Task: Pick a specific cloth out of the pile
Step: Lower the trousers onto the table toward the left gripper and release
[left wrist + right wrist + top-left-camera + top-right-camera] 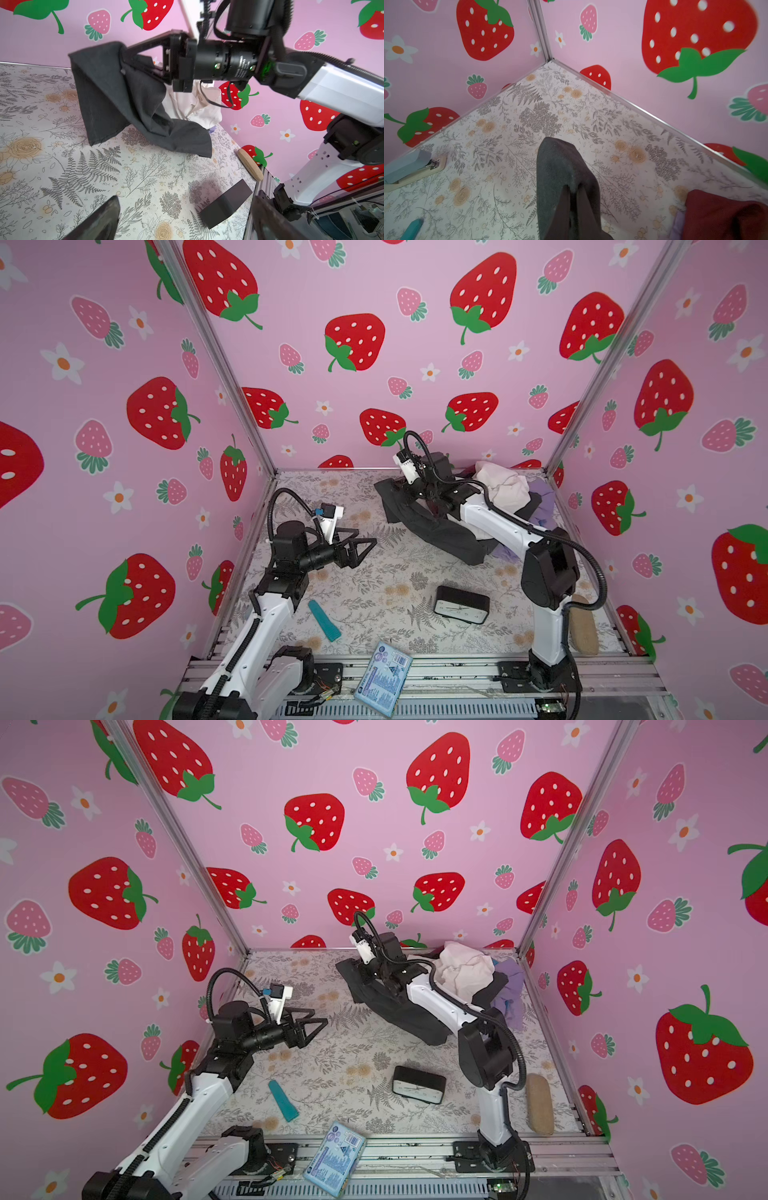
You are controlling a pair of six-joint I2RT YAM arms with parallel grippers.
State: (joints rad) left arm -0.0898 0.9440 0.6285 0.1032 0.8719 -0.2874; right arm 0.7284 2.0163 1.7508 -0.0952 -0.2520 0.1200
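Charcoal cloth (pixel 108 93) is being held aloft, apparently pinched in the closed right jaws, hanging below them; a pull clear of the pile (pixel 503 489) is being called for.

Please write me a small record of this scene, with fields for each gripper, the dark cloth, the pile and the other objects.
left gripper: open, empty, above the table, apart from the clothes
right gripper: shut on one end of the cloth
cloth: dark charcoal, one end lifted, lower edge reaching the table
pile: rumpled clothes in the far right corner, white shirt on top
other objects: black clock, teal bar, blue packet, tan oval piece
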